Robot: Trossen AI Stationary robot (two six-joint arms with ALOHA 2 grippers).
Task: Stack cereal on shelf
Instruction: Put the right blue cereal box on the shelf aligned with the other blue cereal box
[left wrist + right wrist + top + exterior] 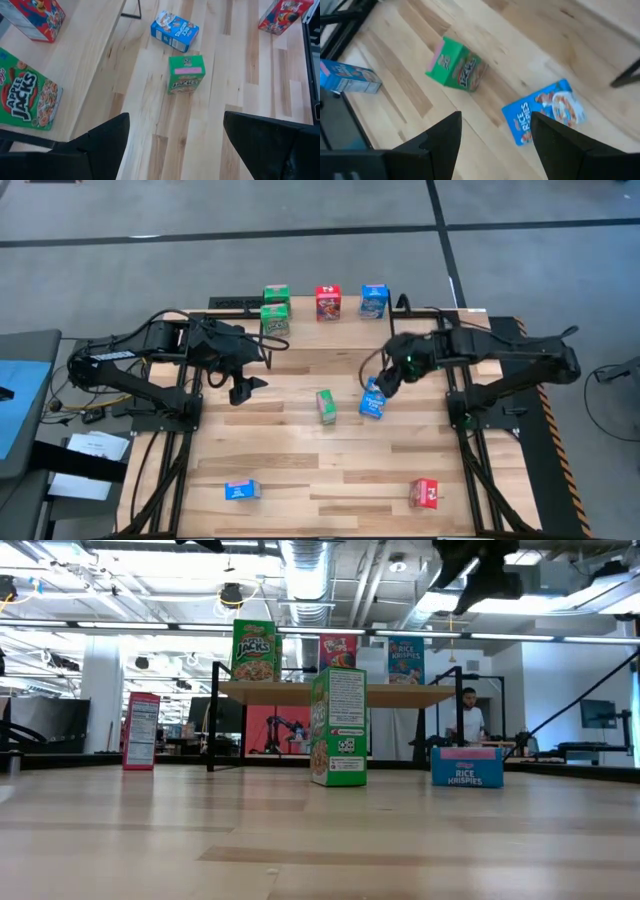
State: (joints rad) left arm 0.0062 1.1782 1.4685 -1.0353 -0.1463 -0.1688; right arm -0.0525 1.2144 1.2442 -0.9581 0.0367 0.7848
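On the wooden surface [300, 460] we see both empty grippers, left [243, 388] wide, right [383, 385] part-open, flanking a green cereal box [326, 406].

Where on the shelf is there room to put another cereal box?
The shelf has bare board in front of the red and blue boxes. The green boxes, red box and blue box stand at its left, middle and right. On the table, open wood lies between the near blue box and near red box.

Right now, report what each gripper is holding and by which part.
Nothing is held. The left gripper hangs open and empty in front of the shelf. The right gripper hovers open above the flat blue box, not touching it.
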